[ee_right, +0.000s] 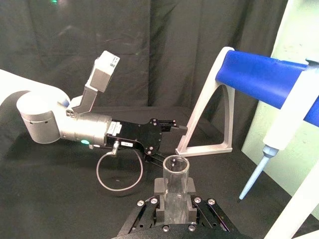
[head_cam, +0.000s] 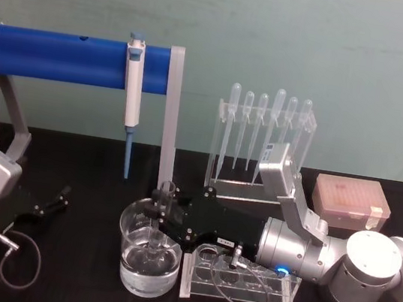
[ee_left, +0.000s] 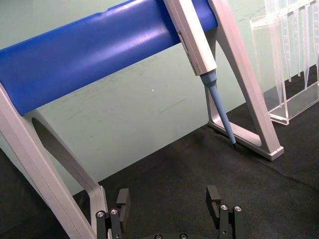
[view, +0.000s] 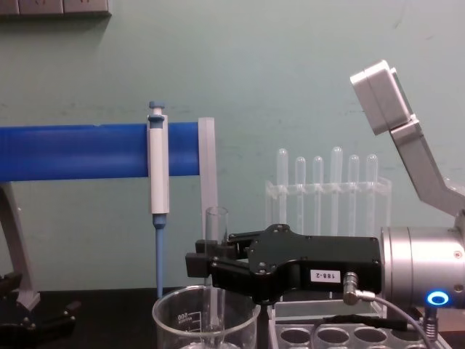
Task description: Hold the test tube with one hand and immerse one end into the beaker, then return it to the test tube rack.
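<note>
One-handed, grips test tube (head_cam: 165,193) upright in closed right end effector (head_cam: 160,217) for dipping into beaker (head_cam: 129,262). Rests left end effector (head_cam: 53,202) open at left edge of table (head_cam: 91,180).

The right gripper (ee_right: 174,195) clamps the test tube (ee_right: 175,174) upright between its two black fingers, the open mouth on top. Farther off, the left gripper (ee_right: 171,142) has its fingers apart over the black cloth (ee_right: 50,189). A white-and-blue pipette (ee_right: 285,130) hangs from the blue bar (ee_right: 259,74).
</note>
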Robot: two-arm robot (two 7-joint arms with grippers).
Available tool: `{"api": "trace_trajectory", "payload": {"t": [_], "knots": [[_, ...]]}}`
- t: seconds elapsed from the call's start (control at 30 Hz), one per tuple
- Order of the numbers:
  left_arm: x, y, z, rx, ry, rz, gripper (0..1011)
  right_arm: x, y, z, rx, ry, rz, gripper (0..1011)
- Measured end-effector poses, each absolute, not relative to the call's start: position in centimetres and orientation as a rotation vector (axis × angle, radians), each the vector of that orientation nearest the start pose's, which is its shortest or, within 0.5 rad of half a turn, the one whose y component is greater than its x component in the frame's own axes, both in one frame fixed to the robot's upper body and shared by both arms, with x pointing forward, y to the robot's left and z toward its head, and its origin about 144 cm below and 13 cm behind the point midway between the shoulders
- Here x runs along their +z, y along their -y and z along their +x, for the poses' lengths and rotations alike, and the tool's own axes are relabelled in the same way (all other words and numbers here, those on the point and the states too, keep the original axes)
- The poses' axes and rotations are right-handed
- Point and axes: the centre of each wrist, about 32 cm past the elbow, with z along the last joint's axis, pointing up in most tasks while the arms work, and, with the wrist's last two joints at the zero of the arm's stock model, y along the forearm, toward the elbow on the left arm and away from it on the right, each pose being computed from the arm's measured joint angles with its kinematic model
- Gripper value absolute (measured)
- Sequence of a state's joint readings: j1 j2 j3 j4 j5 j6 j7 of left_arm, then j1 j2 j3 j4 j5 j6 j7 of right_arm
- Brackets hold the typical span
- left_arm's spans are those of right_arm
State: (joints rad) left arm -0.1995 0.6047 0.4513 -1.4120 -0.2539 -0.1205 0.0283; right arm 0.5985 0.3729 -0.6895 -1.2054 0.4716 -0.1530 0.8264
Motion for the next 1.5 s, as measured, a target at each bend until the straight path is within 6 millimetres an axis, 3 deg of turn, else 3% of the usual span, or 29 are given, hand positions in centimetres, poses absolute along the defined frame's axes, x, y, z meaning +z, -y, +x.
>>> {"api": "trace_trajectory", "payload": {"t": [1.5], "knots": [[113.98, -30.97, 48.86, 1.248, 0.285, 0.304, 1000, 119.96, 19.71, 58.08, -0.29, 0.177, -0.075, 227]]}}
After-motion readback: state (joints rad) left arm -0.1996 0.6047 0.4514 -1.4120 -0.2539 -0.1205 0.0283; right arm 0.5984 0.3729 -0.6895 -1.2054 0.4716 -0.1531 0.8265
